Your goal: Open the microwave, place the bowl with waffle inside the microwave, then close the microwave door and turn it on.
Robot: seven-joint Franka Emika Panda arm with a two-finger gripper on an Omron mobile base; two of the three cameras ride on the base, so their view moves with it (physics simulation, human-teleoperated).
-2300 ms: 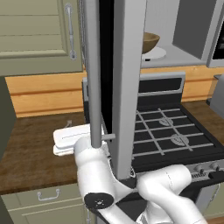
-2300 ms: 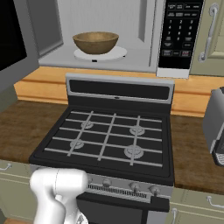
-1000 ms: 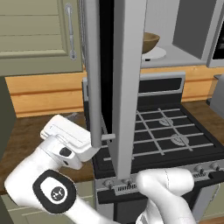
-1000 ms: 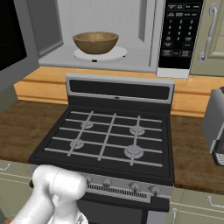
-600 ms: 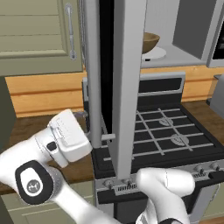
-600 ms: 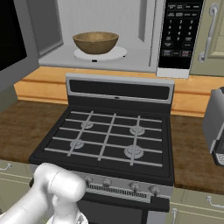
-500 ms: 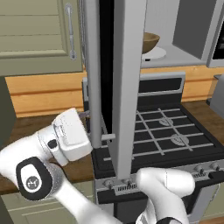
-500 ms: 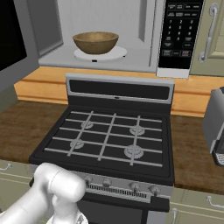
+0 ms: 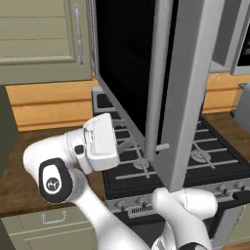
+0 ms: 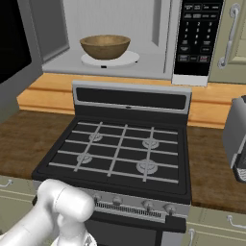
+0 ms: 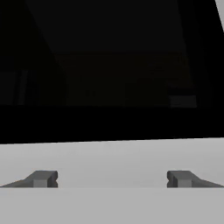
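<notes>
spread gripper point(image 11: 111, 178) (facing black glass point(image 11: 109, 70))

The bowl point(image 10: 104, 46) sits on the turntable point(image 10: 110, 59) inside the microwave point(image 10: 144, 43), above the stove point(image 10: 120, 151); the microwave door point(image 9: 146, 73) stands swung out at left, the hand point(image 11: 111, 178) just before it

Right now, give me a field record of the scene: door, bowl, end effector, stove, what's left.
microwave door: swung wide open, black glass facing the arm
microwave: cavity open, button panel on its right
bowl: on the white turntable inside the cavity
waffle: cannot tell, bowl's inside hidden
end effector: jaws wide apart, empty, close to the door's frame and dark glass
gas stove: below the microwave, burners bare
left to do: close door, turn microwave on
</notes>
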